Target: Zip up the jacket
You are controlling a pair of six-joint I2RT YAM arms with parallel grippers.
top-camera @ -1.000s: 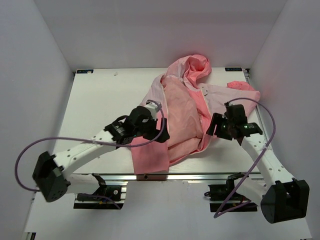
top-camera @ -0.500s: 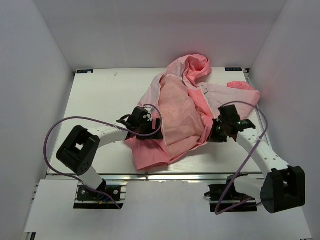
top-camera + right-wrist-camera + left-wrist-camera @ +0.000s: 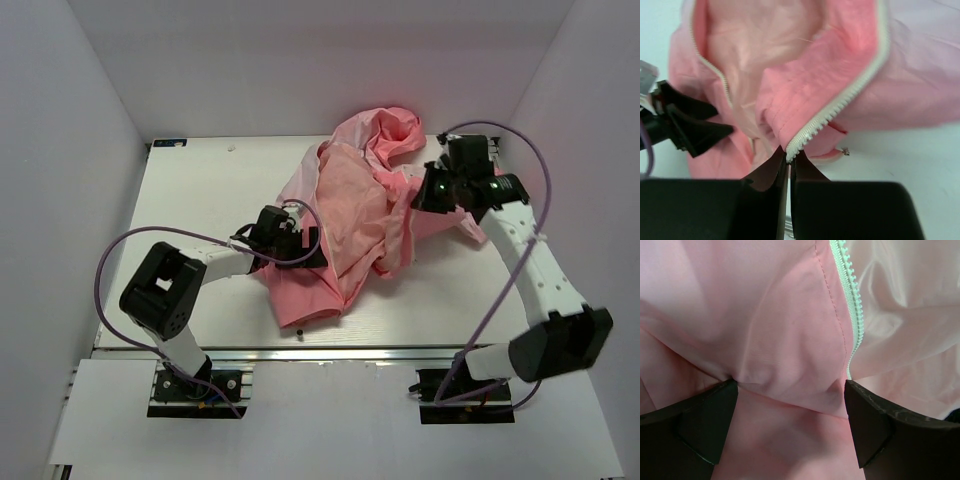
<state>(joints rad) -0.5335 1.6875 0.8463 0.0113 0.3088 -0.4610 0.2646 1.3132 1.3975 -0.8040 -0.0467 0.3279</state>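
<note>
The jacket (image 3: 350,215) is spread in a rumpled heap on the table (image 3: 200,200), from the middle toward the far right corner, with its hood (image 3: 395,128) bunched at the far edge. It is laid open, its paler inner side turned upward, and a coral flap is stretched toward the near edge of the table.

The left gripper (image 3: 298,246) is set low at the jacket's left edge, its arm folded close above the table. In the left wrist view its jaws are seen spread wide apart, and pink fabric is stretched across the gap between them. Whether the fabric is pressed by either tip cannot be told. One row of the white zipper (image 3: 852,310) is seen running down the cloth just beyond the right-hand jaw, beside a stitched seam.

The right gripper (image 3: 428,190) is held above the far right part of the table, beside the hood. Its jaws are closed together, and the end of a zipper-edged front panel is pinched between them. In the right wrist view the zipper row is seen running from that pinch upward and to the right along a coral fold, and the fabric is gathered toward the pinch. A second zipper row is seen at the left of that view, near the left gripper, which is well apart from the right gripper.
</note>
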